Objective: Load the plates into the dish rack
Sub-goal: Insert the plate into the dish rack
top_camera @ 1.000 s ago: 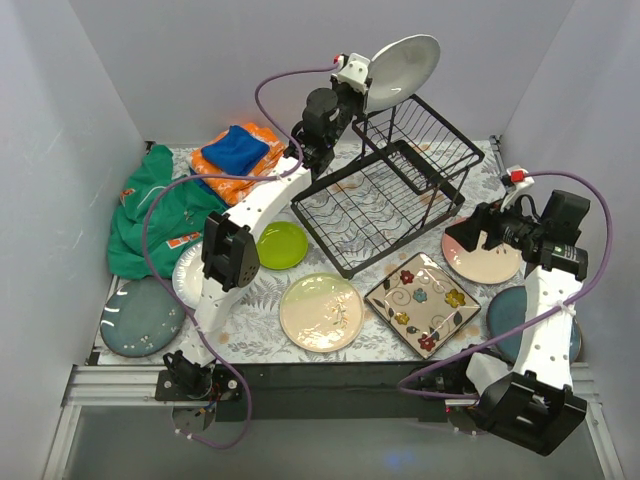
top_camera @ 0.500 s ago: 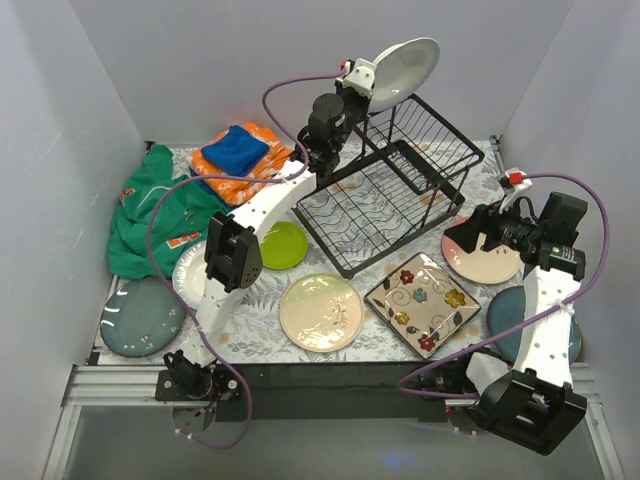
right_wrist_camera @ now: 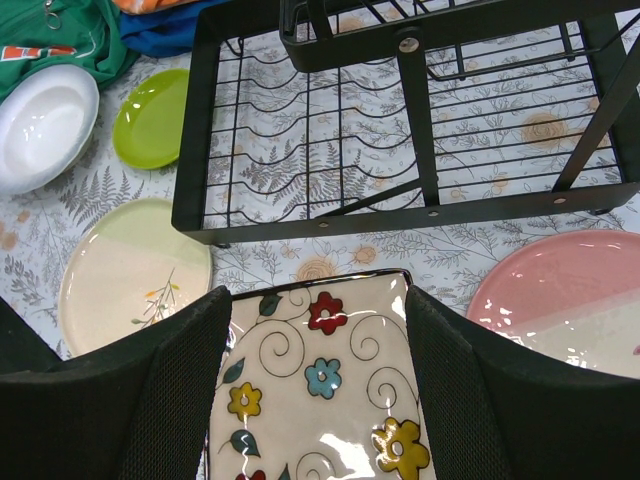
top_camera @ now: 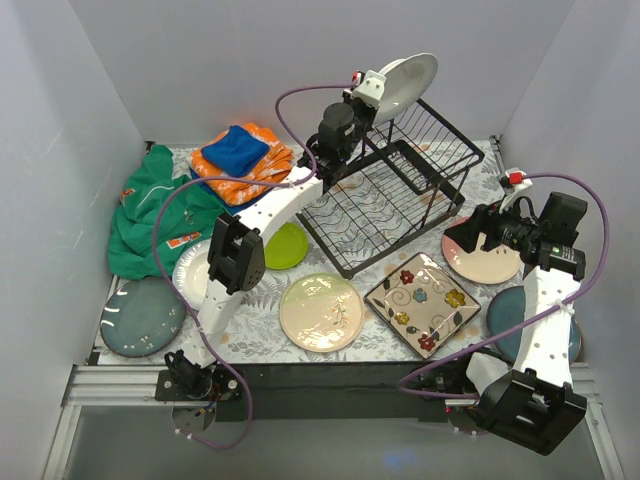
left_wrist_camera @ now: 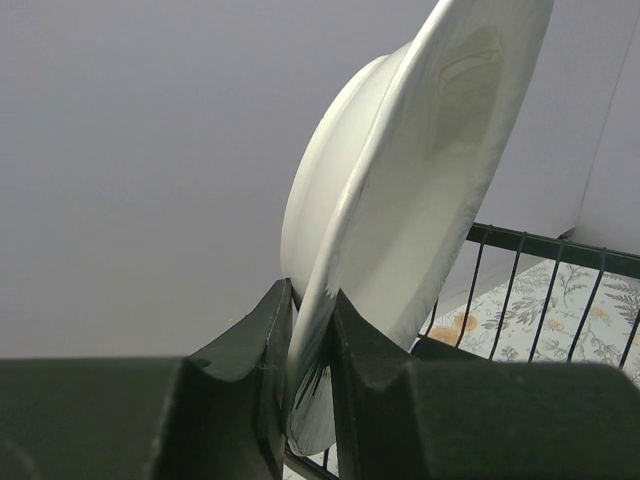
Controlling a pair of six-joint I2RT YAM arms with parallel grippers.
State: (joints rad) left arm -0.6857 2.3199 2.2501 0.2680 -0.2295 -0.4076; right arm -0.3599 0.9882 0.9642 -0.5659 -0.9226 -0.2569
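My left gripper [top_camera: 368,92] is shut on the rim of a white plate [top_camera: 408,85], held on edge above the raised upper section of the black wire dish rack [top_camera: 385,195]; the wrist view shows the plate [left_wrist_camera: 420,200] pinched between my fingers [left_wrist_camera: 365,370]. My right gripper [top_camera: 462,238] is open and empty, hovering above the square flowered plate [right_wrist_camera: 320,390]. On the table lie the second white plate [top_camera: 185,270], the lime green plate [top_camera: 285,243], the cream-green floral plate [top_camera: 320,312], the pink-and-cream plate [top_camera: 490,262] and two dark teal plates [top_camera: 140,316] [top_camera: 505,312].
Folded orange and blue cloths [top_camera: 240,155] and a green garment [top_camera: 160,215] lie at the back left. Grey walls close in the back and both sides. The rack's slotted lower tray [right_wrist_camera: 320,150] holds nothing.
My left gripper has lowered the white plate a little, closer over the rack's upper section. The right arm has not moved.
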